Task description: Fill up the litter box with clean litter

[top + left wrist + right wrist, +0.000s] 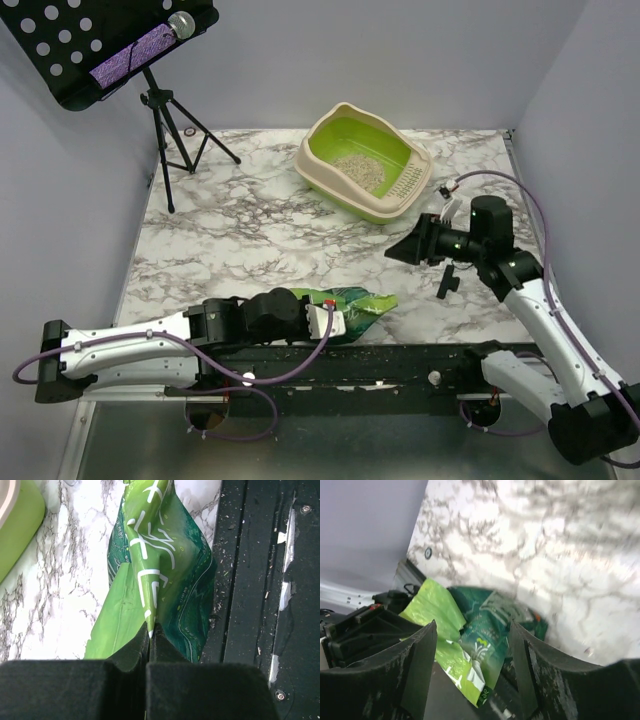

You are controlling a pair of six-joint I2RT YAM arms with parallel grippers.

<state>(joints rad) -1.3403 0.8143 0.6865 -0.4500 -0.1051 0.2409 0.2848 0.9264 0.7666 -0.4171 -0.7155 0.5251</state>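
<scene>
Marble table (250, 225) w/ box (322, 182) at far R, litter (358, 172) patch inside. We're pinching bag (358, 303) near front edge w/ L gripper (151, 636), clamped on fold, prob. for lifting. R gripper (472, 630) is hovering betw. box & bag, jaws apart, facing bag for 2nd grip.

Your litter box (362, 160) sits at the far side of the table (230, 230), right of centre. Litter (360, 172) lies in a patch on its floor. The bag (355, 303) lies at the near edge, centre, just beside the base rail (400, 365). Your left gripper (335, 320) pinches the bag's left end. Your right gripper (400, 252) hangs between box and bag, touching neither. A tripod stand (160, 110) is at the far left corner.
</scene>
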